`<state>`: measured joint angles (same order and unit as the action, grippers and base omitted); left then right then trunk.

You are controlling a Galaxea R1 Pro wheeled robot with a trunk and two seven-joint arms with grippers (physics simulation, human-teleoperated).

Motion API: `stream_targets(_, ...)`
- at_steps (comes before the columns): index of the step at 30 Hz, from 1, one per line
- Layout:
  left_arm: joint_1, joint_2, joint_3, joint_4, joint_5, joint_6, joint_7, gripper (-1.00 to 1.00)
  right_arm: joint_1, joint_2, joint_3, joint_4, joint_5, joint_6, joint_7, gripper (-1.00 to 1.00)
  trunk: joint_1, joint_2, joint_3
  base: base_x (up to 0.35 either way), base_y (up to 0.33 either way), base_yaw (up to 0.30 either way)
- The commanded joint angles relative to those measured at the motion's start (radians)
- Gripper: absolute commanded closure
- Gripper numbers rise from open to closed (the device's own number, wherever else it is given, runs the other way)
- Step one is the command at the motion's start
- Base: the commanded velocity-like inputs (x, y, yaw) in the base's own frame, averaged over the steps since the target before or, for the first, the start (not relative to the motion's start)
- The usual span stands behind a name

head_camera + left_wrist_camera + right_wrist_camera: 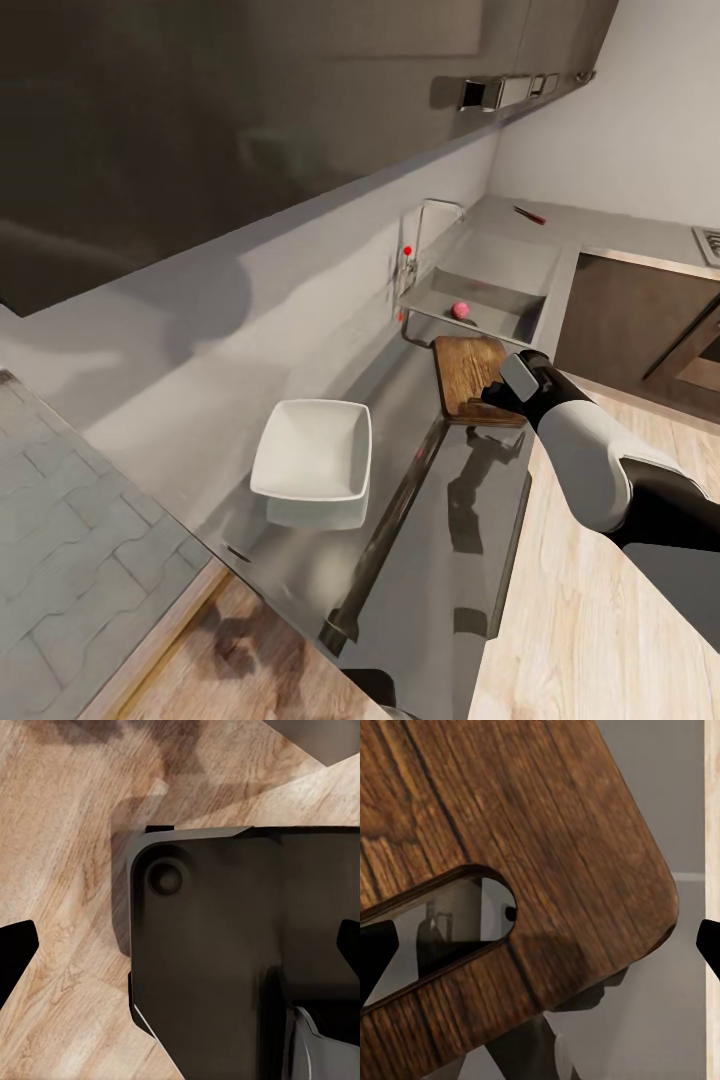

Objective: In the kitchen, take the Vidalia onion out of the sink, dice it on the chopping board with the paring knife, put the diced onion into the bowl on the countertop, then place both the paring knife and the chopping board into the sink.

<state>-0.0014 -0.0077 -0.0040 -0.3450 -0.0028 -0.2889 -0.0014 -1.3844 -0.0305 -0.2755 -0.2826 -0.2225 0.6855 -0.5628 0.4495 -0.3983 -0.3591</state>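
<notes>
The right gripper [497, 392] covered the near end of the chopping board [470, 375] in the head view, so its fingers and their hold on the wood could not be made out (the wrist camera cut the board [510, 832] off at three edges and caught only dark fingertips [375, 952] at the picture's sides). The small pink thing [461, 310] in the sink [520, 262] and the red-handled thing [530, 214] on the far countertop [620, 228] were too small to identify.
</notes>
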Motion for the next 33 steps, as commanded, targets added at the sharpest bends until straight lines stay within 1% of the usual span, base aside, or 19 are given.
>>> stream_targets(1, 0.000, 0.000, 0.000, 0.000, 0.000, -0.003, 0.000, -1.00, -0.001, 0.000, 0.001, -0.001, -0.011, 0.002, -0.008, -1.00, 0.001, -0.002, -0.002, 0.000, 0.000, 0.000)
stream_targets(19, 0.000, 0.000, 0.000, 0.000, 0.001, -0.003, 0.000, -1.00, 0.001, 0.000, 0.001, -0.001, -0.011, 0.002, -0.008, -1.00, 0.001, -0.002, -0.002, 0.000, 0.000, 0.000)
stream_targets(33, 0.000, 0.000, 0.000, 0.000, 0.001, -0.003, 0.000, -1.00, 0.001, 0.000, 0.001, -0.001, -0.011, 0.002, -0.008, -1.00, 0.001, -0.002, -0.019, 0.000, 0.000, 0.000)
